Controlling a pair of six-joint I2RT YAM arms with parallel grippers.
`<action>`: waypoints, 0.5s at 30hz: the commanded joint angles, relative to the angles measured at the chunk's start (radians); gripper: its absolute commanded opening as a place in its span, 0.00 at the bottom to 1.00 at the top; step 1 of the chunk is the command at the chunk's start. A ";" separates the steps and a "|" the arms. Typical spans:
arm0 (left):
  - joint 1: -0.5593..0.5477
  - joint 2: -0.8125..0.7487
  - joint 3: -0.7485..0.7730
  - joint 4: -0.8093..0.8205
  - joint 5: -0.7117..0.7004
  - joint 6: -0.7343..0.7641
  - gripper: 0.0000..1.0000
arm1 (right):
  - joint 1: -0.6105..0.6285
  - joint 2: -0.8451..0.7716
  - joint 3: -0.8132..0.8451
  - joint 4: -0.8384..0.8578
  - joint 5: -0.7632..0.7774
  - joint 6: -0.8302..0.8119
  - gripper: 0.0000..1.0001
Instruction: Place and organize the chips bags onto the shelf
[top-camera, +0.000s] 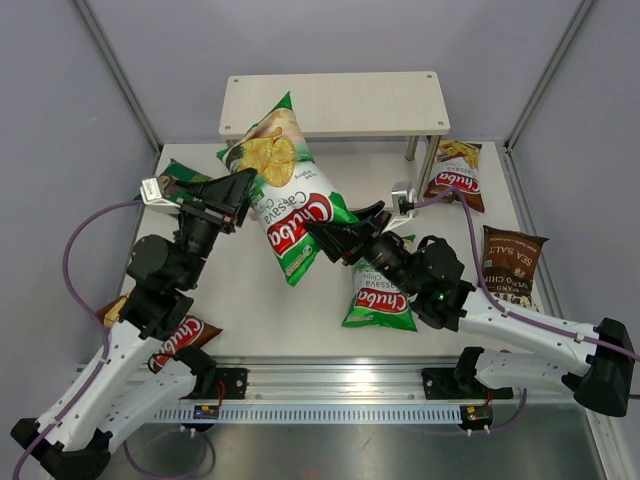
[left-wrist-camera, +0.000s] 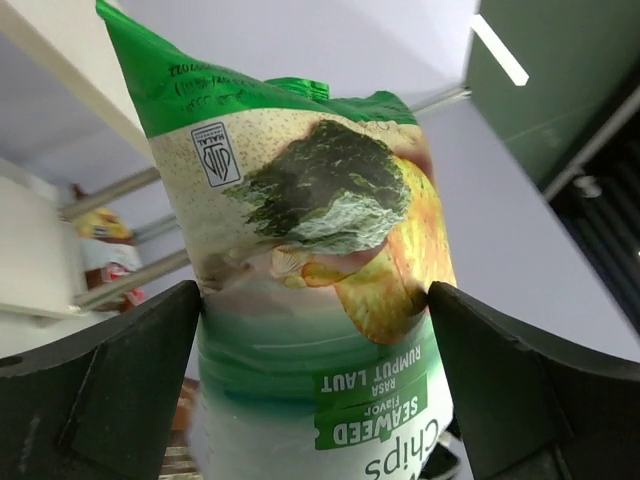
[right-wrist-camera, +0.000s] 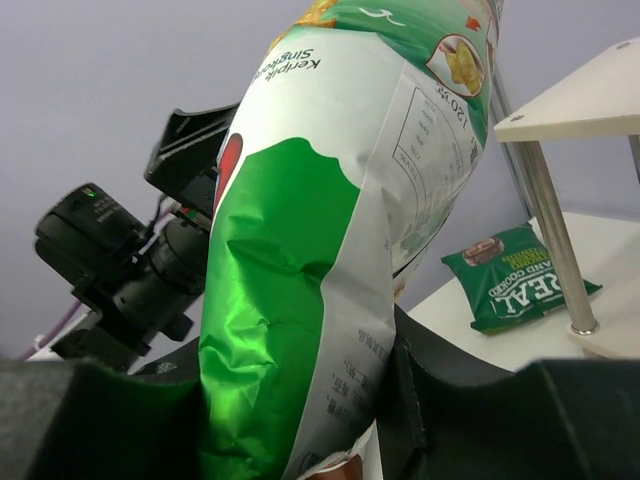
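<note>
A bright green "Chuba" chips bag (top-camera: 285, 195) hangs tilted in the air in front of the shelf (top-camera: 335, 103), held by my right gripper. My left gripper (top-camera: 243, 188) is open around its upper part; in the left wrist view the jaws (left-wrist-camera: 315, 300) are at the bag's (left-wrist-camera: 320, 200) sides. My right gripper (top-camera: 330, 238) is shut on its lower end, and the right wrist view (right-wrist-camera: 300, 380) shows the foil (right-wrist-camera: 290, 300) pinched. A second bright green bag (top-camera: 380, 295) lies on the table. The shelf's top board is bare.
A brown-red Chuba bag (top-camera: 457, 175) lies by the shelf's right legs (top-camera: 428, 165). A dark brown bag (top-camera: 510, 265) lies at the right. The dark green REAL bag (top-camera: 180, 172) lies at back left, also in the right wrist view (right-wrist-camera: 515, 275). Another brown-red bag (top-camera: 185, 335) lies under my left arm.
</note>
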 joint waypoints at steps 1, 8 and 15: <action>-0.007 -0.030 0.122 -0.180 -0.096 0.167 0.99 | 0.000 -0.007 0.095 -0.049 0.052 -0.036 0.21; -0.007 -0.086 0.325 -0.614 -0.449 0.342 0.99 | -0.079 0.003 0.131 -0.080 0.083 0.054 0.17; -0.007 -0.012 0.492 -0.807 -0.365 0.559 0.99 | -0.357 0.033 0.297 -0.231 -0.038 0.227 0.17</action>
